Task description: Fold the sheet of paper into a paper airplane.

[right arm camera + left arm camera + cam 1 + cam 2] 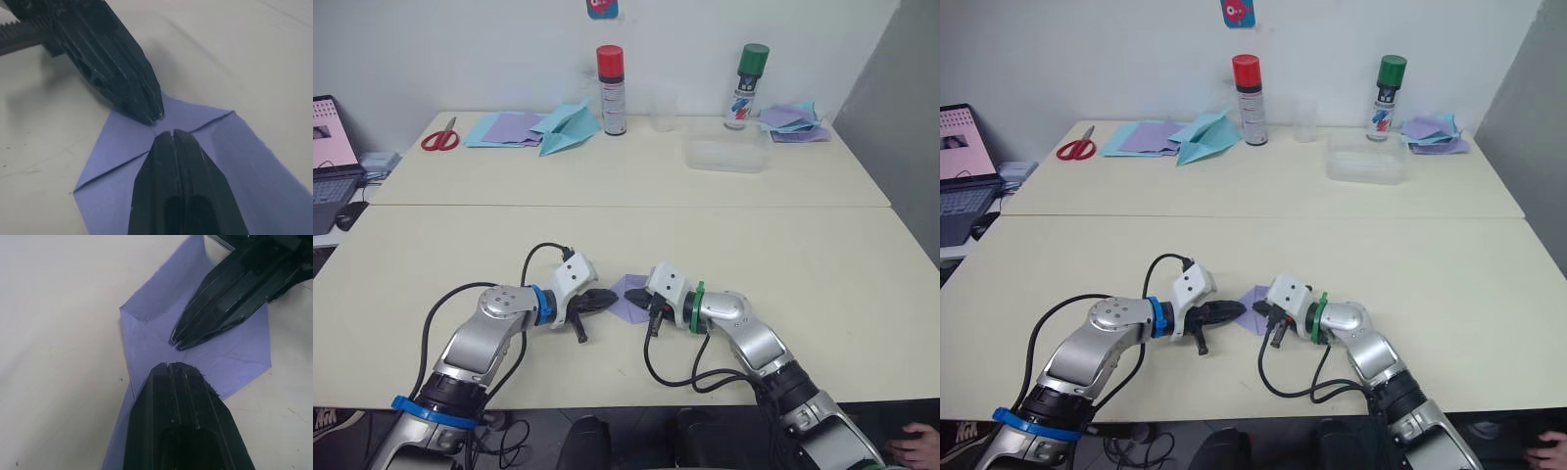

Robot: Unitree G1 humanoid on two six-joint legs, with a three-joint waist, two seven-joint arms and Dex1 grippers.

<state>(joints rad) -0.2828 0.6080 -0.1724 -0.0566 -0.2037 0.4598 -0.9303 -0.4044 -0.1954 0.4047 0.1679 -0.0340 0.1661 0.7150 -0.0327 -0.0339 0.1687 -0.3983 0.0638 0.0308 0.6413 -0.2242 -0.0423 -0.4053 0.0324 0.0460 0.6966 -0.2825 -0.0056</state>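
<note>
The sheet of paper (629, 292), pale lavender with flaps folded in along crease lines, lies flat on the near table (783, 255). My left gripper (610, 297) and right gripper (632, 298) point at each other over it, both shut, tips nearly meeting on the paper's left side. In the left wrist view my left gripper (175, 366) rests on the paper (151, 333) facing the right gripper (178, 343). The right wrist view has my right gripper (172, 133) on the paper (122, 147) opposite the left gripper (152, 119). Neither grips the paper. The paper airplane is on the far table.
On the far table lie a light blue paper plane (566, 127), flat blue and lavender sheets (504, 128), red scissors (440, 139), two spray cans (611, 90) (749, 86), a clear container (726, 154) and crumpled scraps (793, 122). A laptop (331, 157) stands far left.
</note>
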